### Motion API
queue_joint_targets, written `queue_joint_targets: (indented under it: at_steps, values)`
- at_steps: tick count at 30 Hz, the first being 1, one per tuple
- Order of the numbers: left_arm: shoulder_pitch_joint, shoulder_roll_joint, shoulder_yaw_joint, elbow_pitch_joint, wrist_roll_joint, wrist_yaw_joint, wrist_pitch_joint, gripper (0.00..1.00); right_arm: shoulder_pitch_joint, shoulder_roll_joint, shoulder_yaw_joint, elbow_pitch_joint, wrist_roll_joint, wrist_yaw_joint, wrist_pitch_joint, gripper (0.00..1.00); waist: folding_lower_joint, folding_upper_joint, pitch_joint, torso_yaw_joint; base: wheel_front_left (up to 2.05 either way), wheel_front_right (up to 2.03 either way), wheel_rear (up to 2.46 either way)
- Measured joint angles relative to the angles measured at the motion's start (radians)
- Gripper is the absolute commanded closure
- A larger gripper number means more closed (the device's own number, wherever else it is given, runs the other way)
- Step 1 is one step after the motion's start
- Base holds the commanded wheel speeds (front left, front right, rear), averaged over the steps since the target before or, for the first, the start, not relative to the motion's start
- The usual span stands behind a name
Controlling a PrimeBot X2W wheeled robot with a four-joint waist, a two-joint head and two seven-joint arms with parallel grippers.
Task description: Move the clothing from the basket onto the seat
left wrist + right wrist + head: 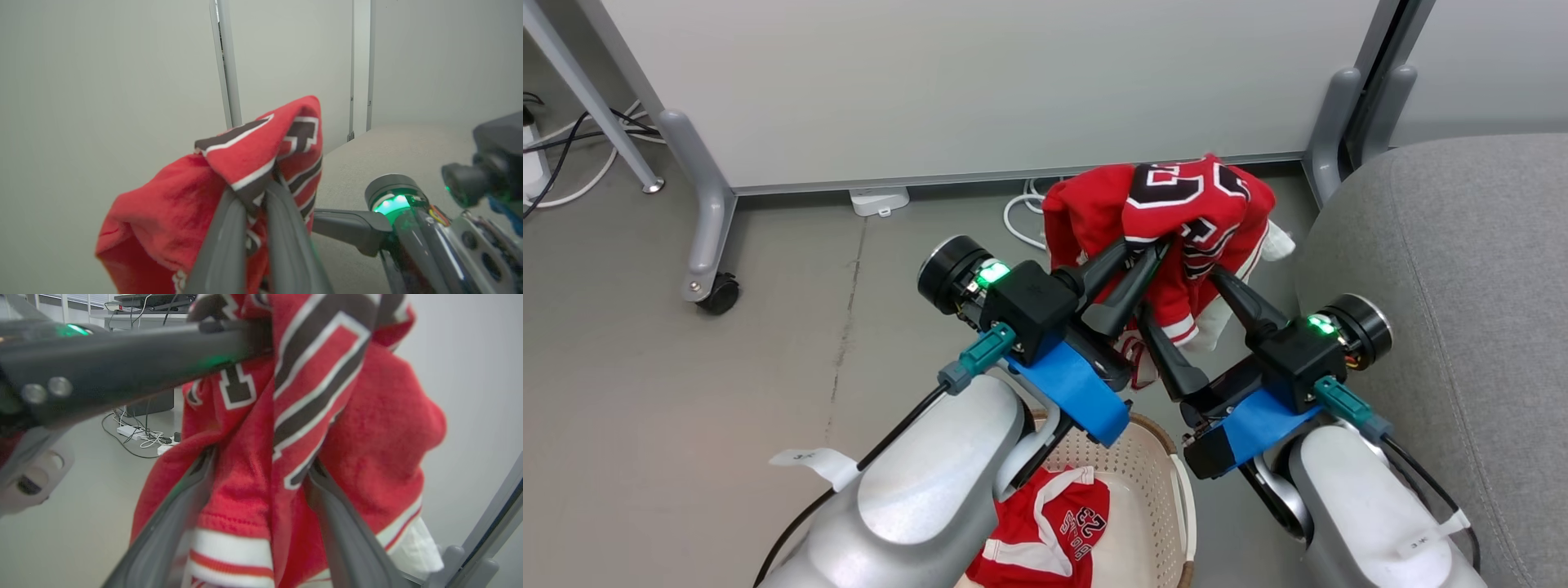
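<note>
Clothing [1094, 214], red and fleecy, bunched in pinching left hand [1147, 243]; right hand [1176, 290] splayed.

place: likely office or lab | cues: wheeled partition [980, 90], floor cables [149, 437]

The grey floor [645, 392] carries the basket [1147, 490], a wheeled partition's feet [707, 237], white cables [1015, 220] and a white box [879, 200].

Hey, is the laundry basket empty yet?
Not empty. One red garment lies inside the basket; the other garment hangs from the shut left gripper.
</note>
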Motion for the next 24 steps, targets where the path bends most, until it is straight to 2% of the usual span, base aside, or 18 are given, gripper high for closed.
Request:
queue_joint_targets:
  at_steps: [6,7,8,24]
  values:
    - [-0.007,-0.004,-0.029,-0.013,-0.01,0.0,0.0,1.0,-0.018,0.015,0.006,0.042,0.018,0.0,0.0,0.0,0.0,0.0,-0.002,0.01,0.0,0.0,0.0]
    - [-0.007,-0.004,-0.032,-0.013,-0.012,0.0,0.0,1.0,-0.019,0.017,0.005,0.047,0.02,0.0,0.0,0.08,0.0,0.0,-0.004,0.011,0.0,0.0,0.0]
    - [-0.007,-0.004,-0.035,-0.014,-0.016,0.0,0.0,1.0,-0.019,0.02,0.008,0.052,0.022,0.0,0.0,1.0,0.0,0.0,-0.005,0.013,0.0,0.0,0.0]
    - [-0.01,-0.004,-0.026,-0.01,-0.008,0.0,0.0,1.0,-0.019,0.028,0.019,0.057,0.045,0.0,0.0,1.0,0.0,0.0,-0.001,0.014,0.0,0.0,0.0]
